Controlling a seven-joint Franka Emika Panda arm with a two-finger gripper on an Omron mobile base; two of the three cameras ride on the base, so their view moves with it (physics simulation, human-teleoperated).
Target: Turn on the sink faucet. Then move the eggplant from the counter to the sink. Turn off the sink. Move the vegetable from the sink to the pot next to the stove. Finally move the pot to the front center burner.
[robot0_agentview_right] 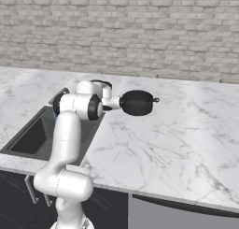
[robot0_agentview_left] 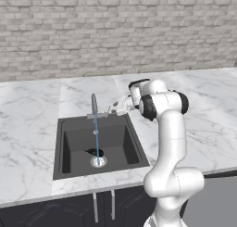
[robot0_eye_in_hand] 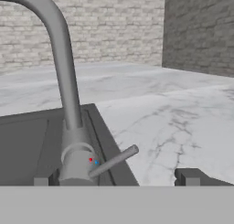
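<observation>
Water ran in a thin blue stream from the faucet [robot0_agentview_left: 94,105] down to the drain [robot0_agentview_left: 98,161] of the sink [robot0_agentview_left: 65,147]. A small dark eggplant [robot0_agentview_left: 95,152] lay on the basin floor just beside the drain, on its far side. The gripper [robot0_agentview_left: 114,108] hung at the faucet's right, level with its base, jaws spread wide and holding nothing. In the hand view the two fingertips [robot0_eye_in_hand: 188,177] stood well apart, with the faucet's base and its lever [robot0_eye_in_hand: 114,160] between them; the lever angled up toward the right. A black pot [robot0_agentview_right: 137,102] sat on the counter [robot0_agentview_right: 158,144] to the right of the sink, near the far wall.
</observation>
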